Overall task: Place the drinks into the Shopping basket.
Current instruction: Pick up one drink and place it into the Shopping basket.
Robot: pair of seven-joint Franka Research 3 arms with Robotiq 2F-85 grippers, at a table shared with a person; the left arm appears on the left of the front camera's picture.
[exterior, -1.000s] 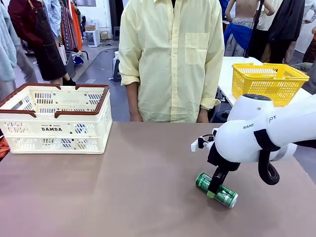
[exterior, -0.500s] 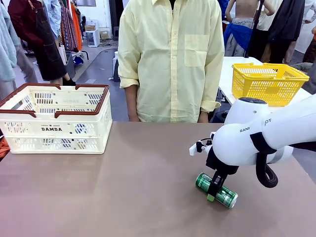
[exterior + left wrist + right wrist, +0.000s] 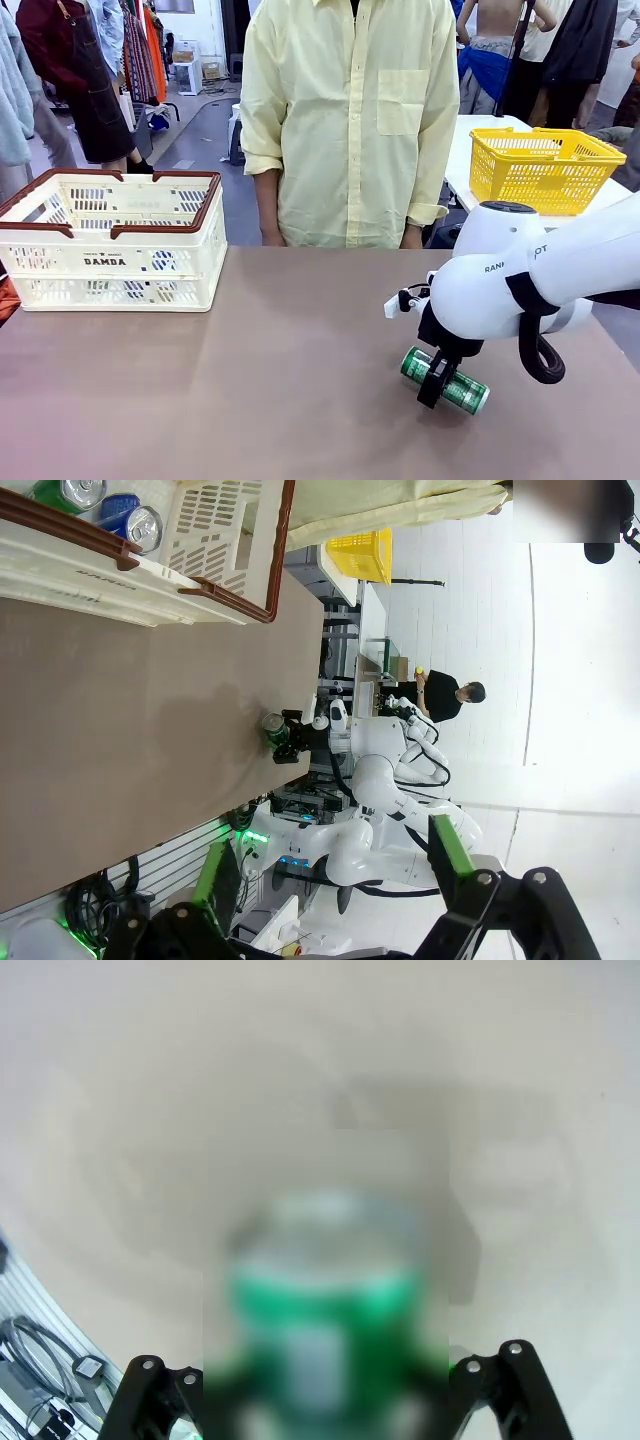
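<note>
right end effector (image 3: 436, 388): clamped on green can (image 3: 462, 390) (lying on worktop (image 3: 250, 400)) | left end effector (image 3: 330, 900): fingers spread wide, holding nothing | Shopping basket (image 3: 110, 262): far left

Even, bright overhead light — soft shadows under the can (image 3: 446, 379). Up close that can (image 3: 325, 1305) blurs badly — table behind stays soft.

We see a brown table (image 3: 280, 380) carrying the cream basket (image 3: 110, 262) with its red-brown rim at its far left corner and, well apart toward the right front, a green can (image 3: 461, 388) lying on its side.
</note>
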